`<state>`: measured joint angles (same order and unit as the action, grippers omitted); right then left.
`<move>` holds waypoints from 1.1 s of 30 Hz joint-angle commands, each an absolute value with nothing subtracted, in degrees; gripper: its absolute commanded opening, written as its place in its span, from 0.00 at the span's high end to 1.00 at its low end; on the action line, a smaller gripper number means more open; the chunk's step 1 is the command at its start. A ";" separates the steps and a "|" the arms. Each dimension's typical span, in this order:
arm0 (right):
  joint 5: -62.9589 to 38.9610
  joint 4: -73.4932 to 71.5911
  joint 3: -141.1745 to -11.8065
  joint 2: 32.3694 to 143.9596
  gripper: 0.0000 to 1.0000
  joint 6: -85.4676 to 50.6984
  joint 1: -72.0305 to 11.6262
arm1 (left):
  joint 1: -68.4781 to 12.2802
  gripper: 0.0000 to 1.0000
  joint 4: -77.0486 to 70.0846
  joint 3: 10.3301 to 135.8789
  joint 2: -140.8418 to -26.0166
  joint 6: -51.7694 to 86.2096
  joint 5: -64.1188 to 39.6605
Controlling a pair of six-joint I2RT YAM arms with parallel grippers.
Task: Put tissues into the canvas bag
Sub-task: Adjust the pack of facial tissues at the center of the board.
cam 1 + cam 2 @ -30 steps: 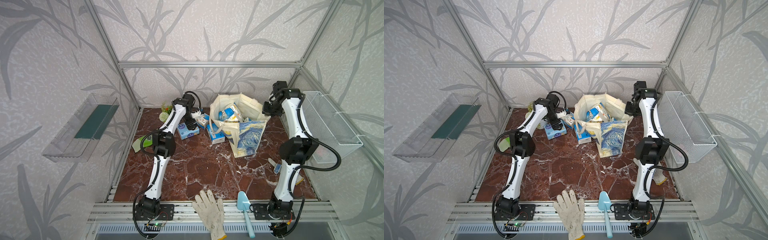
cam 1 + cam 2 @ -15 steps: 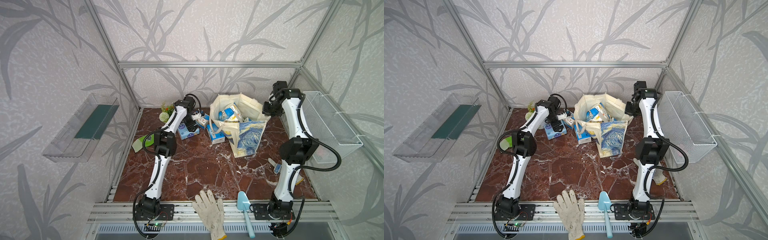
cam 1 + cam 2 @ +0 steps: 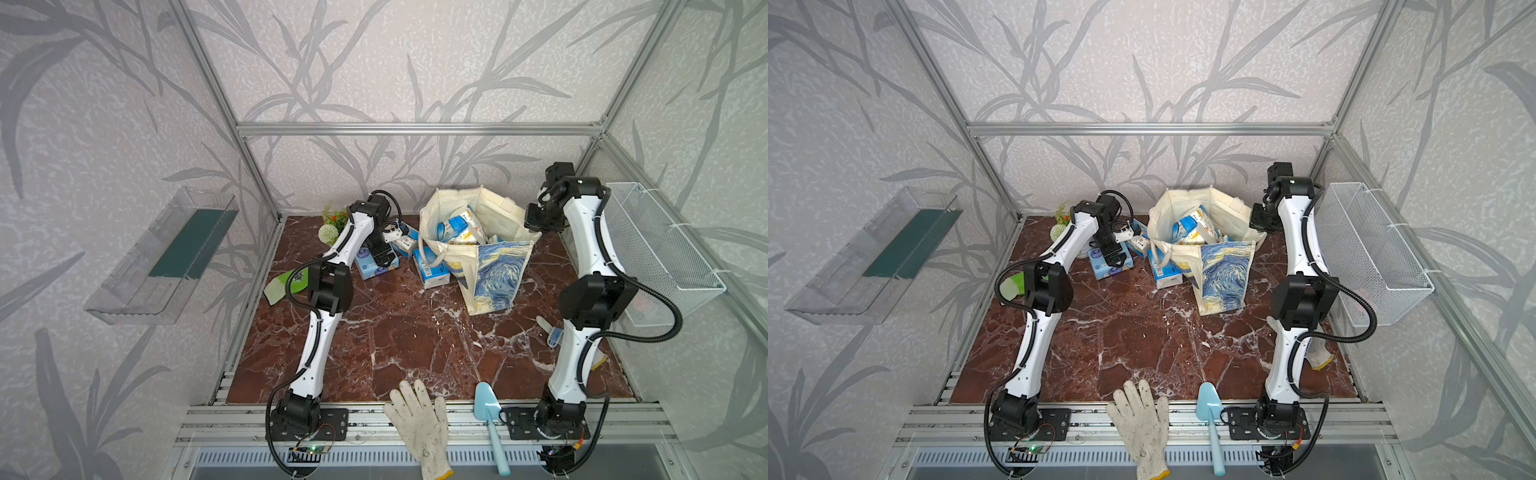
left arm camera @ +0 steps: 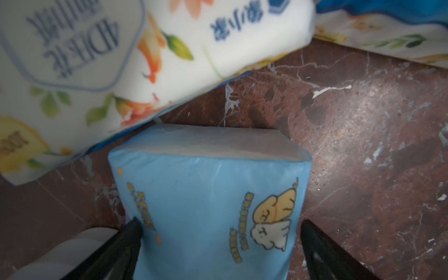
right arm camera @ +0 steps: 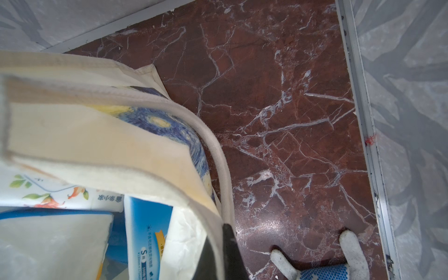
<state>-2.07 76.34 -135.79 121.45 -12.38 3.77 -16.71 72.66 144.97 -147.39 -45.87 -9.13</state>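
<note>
Item: left gripper (image 4: 220,225) astride one blue tissue pack (image 4: 208,184), canvas bag (image 3: 494,270) held by the right gripper (image 5: 228,232).

Front rail: white work glove (image 3: 419,419) and blue trowel (image 3: 490,415), neither part of the job. Mid table (image 3: 415,340): bare marble. Far left: the left gripper's jaws are spread wide to either side of the blue pack, whose long axis runs straight out from the wrist, so they would close across its narrow width. A floral pack (image 4: 97,60) lies just beyond it. Further packs: one (image 3: 432,272) leaning at the bag's foot, several (image 3: 457,228) already inside. Far right: the right gripper is pressed together on the bag's rim. The bag mouth lies to the robot's right of the blue pack. The left arm is nearer and free.
</note>
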 commanded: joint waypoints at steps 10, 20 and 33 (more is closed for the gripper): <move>-2.72 77.09 -135.26 119.34 0.96 -11.89 4.14 | -16.70 0.01 80.40 138.79 -143.31 -45.70 -16.27; -3.14 76.70 -134.91 119.39 0.96 -11.91 4.09 | -16.70 0.01 73.11 120.63 -129.60 -46.16 -15.95; -3.78 76.02 -133.23 118.31 0.96 -12.23 4.13 | -16.79 0.01 71.75 123.82 -129.98 -41.92 -12.81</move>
<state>-3.51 75.24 -133.97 120.68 -12.40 3.88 -16.71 71.09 122.85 -129.84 -41.87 -13.32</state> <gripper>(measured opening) 0.060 0.994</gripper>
